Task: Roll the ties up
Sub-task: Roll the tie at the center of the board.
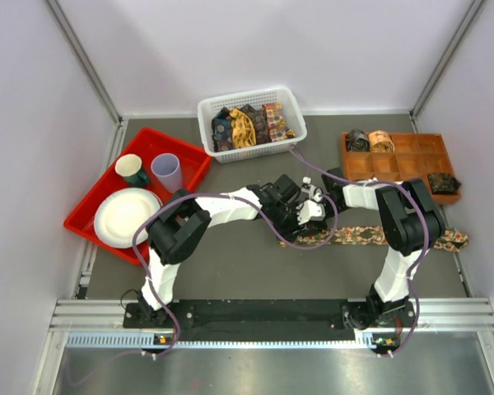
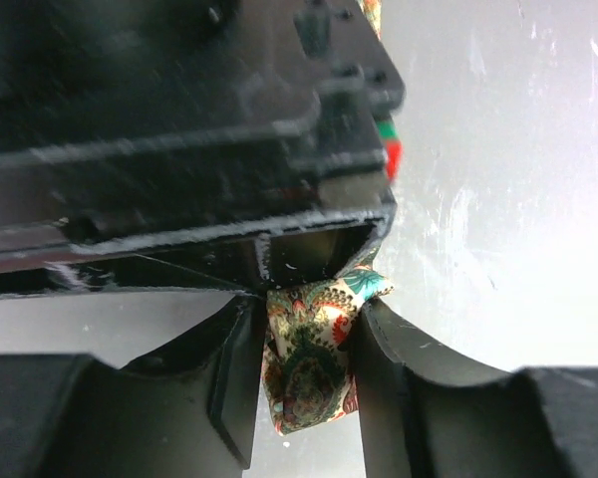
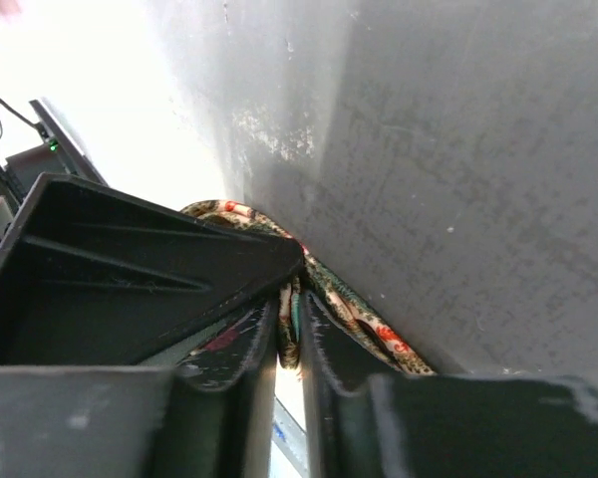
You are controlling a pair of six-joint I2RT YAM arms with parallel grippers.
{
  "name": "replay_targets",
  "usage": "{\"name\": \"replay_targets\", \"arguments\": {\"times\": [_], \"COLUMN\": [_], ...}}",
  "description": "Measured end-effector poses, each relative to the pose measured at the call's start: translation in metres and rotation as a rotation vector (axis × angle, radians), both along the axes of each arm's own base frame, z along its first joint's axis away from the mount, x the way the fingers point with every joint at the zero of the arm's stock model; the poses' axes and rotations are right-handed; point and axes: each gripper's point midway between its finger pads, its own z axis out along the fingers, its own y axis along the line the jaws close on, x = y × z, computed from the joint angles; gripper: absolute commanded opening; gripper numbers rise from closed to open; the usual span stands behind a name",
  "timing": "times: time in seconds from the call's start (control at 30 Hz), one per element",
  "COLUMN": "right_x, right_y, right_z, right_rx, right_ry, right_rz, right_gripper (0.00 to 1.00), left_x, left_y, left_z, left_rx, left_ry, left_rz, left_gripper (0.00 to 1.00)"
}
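Note:
A patterned tie [image 1: 379, 238] lies flat across the table's right half, and its left end rises to where both grippers meet. My left gripper [image 1: 290, 216] is shut on a folded bunch of the tie [image 2: 314, 344], with a finger [image 2: 234, 378] pressing each side. My right gripper [image 1: 313, 212] pinches a thin fold of the same tie [image 3: 364, 317] between nearly closed fingers [image 3: 324, 349]. In the left wrist view the right gripper's black housing [image 2: 179, 149] fills the upper part. Three rolled ties [image 1: 358, 140] sit in a wooden tray [image 1: 412, 169].
A white basket [image 1: 207, 111] at the back holds several loose ties [image 1: 249, 125]. On the left, a red tray [image 1: 196, 158] carries a white plate [image 1: 125, 216], a green cup [image 1: 132, 169] and a lilac cup [image 1: 166, 171]. Walls enclose the table on three sides.

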Motion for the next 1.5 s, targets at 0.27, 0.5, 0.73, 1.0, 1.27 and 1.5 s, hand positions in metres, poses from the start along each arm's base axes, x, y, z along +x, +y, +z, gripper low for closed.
{"name": "replay_targets", "arguments": {"times": [0.27,0.5,0.73,1.0,1.27,1.5], "right_x": [0.005,0.011,-0.002,-0.001,-0.001,-0.002], "right_y": [-0.010,-0.016,-0.009,-0.004,-0.001,0.000], "right_z": [0.010,0.029,0.034,0.034,0.033,0.022], "right_rx": [0.006,0.066,0.159,0.193,0.209,0.211], "right_ry": [-0.026,-0.050,-0.018,-0.047,-0.042,-0.012], "right_rz": [-0.008,-0.022,-0.011,0.002,0.007,0.006], "right_gripper": [0.25,0.32,0.32,0.32,0.21,0.00], "left_x": [-0.002,-0.002,-0.003,-0.003,-0.004,-0.004], "left_y": [0.005,0.005,0.005,0.005,0.004,0.005], "left_z": [-0.001,-0.001,-0.002,-0.002,-0.001,-0.001], "left_rx": [-0.001,-0.001,0.000,-0.001,-0.003,-0.003], "left_ry": [-0.025,-0.026,-0.028,-0.034,-0.031,-0.033], "left_rz": [-0.030,-0.036,-0.042,-0.053,-0.056,-0.059], "left_gripper": [0.34,0.35,0.35,0.35,0.35,0.38]}}
